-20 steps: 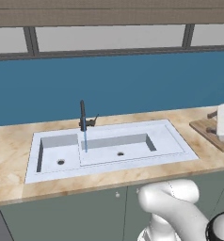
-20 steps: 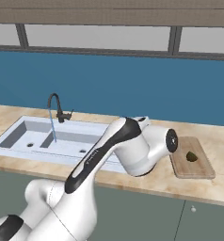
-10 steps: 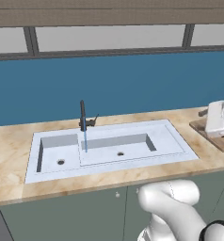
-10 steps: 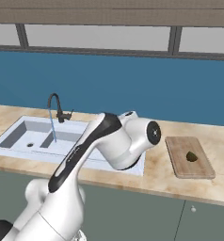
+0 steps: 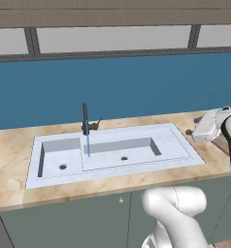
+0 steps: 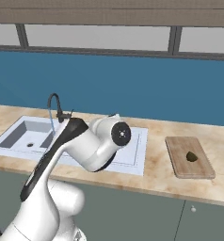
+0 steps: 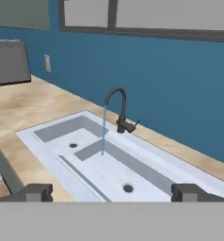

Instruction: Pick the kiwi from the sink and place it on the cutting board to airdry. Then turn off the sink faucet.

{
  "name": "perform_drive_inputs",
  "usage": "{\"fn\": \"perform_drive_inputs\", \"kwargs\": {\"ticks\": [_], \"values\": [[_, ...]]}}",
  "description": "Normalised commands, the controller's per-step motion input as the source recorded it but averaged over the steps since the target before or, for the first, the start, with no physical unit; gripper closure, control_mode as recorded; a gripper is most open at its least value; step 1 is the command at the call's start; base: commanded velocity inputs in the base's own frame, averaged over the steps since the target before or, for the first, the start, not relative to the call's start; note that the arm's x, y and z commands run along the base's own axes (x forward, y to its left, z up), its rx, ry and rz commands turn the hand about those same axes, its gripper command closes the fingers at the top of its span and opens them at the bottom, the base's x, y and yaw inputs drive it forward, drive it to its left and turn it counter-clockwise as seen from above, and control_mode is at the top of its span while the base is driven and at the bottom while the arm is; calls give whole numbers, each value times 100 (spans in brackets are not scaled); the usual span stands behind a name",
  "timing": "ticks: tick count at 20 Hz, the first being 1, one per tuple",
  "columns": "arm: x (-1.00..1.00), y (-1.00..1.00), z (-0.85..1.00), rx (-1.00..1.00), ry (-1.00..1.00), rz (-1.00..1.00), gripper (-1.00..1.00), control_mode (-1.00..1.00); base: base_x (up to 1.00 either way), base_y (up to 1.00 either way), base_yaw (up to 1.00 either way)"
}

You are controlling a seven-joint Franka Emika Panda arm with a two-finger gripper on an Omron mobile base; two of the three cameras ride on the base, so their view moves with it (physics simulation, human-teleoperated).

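I see the kiwi [image 6: 191,156] lying on the cutting board [image 6: 179,162], so what remains is the sink faucet [image 7: 119,109], which has water running from it into the sink [image 7: 147,164]. My gripper [image 7: 115,192] holds nothing, its fingertips [image 7: 36,192] spread wide apart, and it looks toward the spout from across the basin. My worry is the slim side lever [image 7: 134,124]: I could slide off it, or strike the spout and miss the lever, leaving the water on.

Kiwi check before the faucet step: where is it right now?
In the right base view the kiwi lies on the cutting board, toward its right side, on the counter right of the sink.
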Motion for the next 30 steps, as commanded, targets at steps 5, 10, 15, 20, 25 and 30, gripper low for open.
{"fn": "perform_drive_inputs", "kwargs": {"ticks": [5,10,15,20,25,30], "values": [[-11,27,-28,1,7,0,-100,-100,0,0,0],[-31,21,5,4,0,-1,-100,-100,0,0,0],[-4,17,28,4,0,0,-100,-100,0,0,0],[10,22,7,4,1,0,-100,-100,0,0,0],[24,12,0,0,1,8,-100,-100,0,0,0],[26,20,0,0,0,9,-100,-100,0,0,0]]}}
